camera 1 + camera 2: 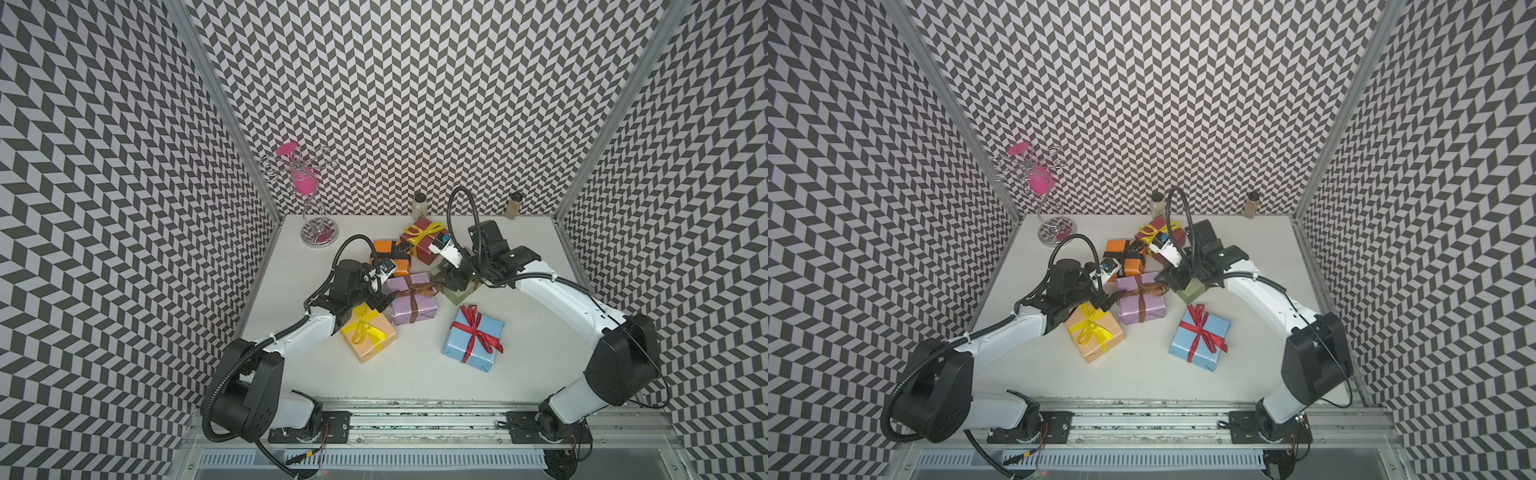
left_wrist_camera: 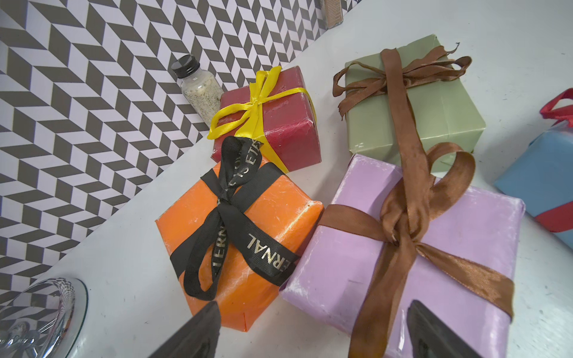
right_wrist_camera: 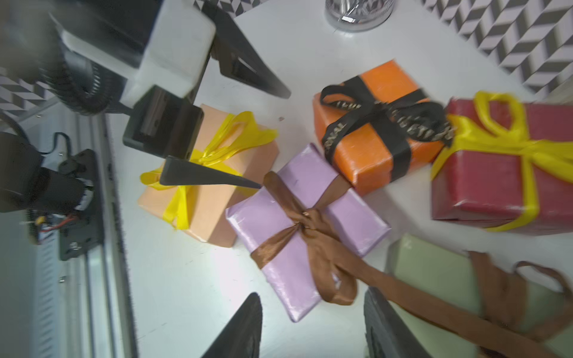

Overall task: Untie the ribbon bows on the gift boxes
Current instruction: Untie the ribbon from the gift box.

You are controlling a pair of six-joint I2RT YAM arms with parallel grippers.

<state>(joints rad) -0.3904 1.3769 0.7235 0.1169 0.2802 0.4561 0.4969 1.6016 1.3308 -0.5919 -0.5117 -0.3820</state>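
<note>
Six gift boxes cluster mid-table. The lilac box [image 1: 419,309] [image 2: 356,248] has a brown bow [image 2: 403,217] [image 3: 310,223] with one loop left. Its long tail lies stretched over the sage green box [image 2: 443,117] [image 1: 459,296], which carries its own brown bow [image 2: 403,74]. My right gripper [image 1: 440,278] [image 3: 313,310] moves, half open and closing, at the lilac box's far corner, the tail running past one finger. My left gripper [image 1: 370,305] [image 2: 313,328] stands wide open between the orange box and the lilac box. The orange box [image 1: 390,255], dark red box [image 1: 424,239] and light blue box [image 1: 471,338] keep their bows tied.
Two spice jars [image 1: 419,205] [image 1: 513,205] stand against the back wall. A chrome stand with pink pieces [image 1: 318,237] occupies the back left corner. Patterned walls close in three sides, and a metal rail [image 1: 415,419] runs along the front edge.
</note>
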